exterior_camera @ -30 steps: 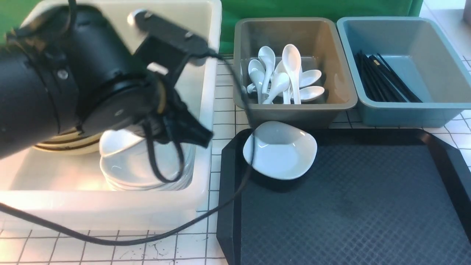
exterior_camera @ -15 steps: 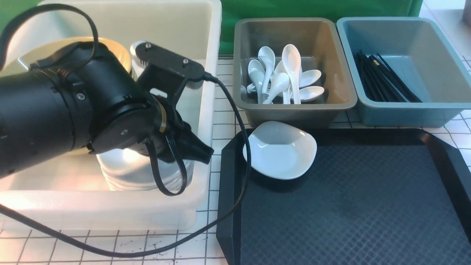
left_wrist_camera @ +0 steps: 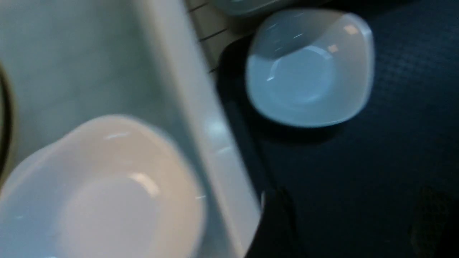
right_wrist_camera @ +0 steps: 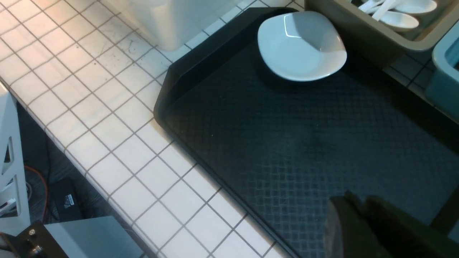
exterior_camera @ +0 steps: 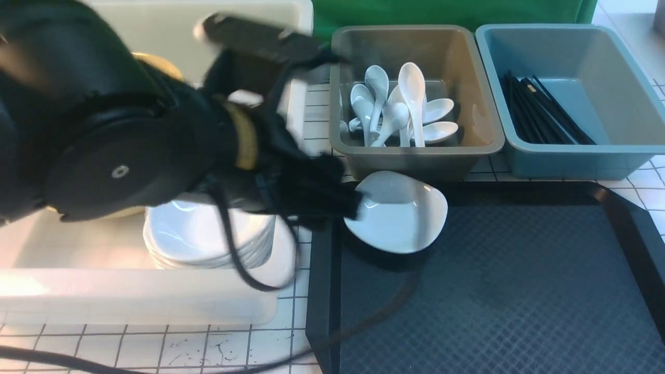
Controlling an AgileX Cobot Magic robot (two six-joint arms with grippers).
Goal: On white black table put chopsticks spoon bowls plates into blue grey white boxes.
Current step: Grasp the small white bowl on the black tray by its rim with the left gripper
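One white plate (exterior_camera: 400,215) lies at the back left corner of the black tray (exterior_camera: 493,291). My left gripper (exterior_camera: 337,205), blurred, hangs just left of that plate over the tray's edge. Its dark fingers (left_wrist_camera: 276,222) stand wide apart with nothing between them, so it is open. A stack of plates (exterior_camera: 208,239) sits in the white box (exterior_camera: 156,298), with a mustard bowl (exterior_camera: 158,63) behind it, mostly hidden by my arm. Spoons (exterior_camera: 405,111) fill the grey box (exterior_camera: 415,161). Chopsticks (exterior_camera: 540,111) lie in the blue box (exterior_camera: 571,161). My right gripper (right_wrist_camera: 358,211) hovers shut over the tray's near part.
The grey and blue boxes stand side by side right behind the tray. My left arm's cable (exterior_camera: 244,270) hangs over the white box's front corner. The tiled table's front edge (right_wrist_camera: 89,168) runs close to the tray, with floor below it.
My left gripper has swung right from over the plate stack in the white box to the tray's edge beside the lone plate, and its jaws have opened. The lone plate has not moved.
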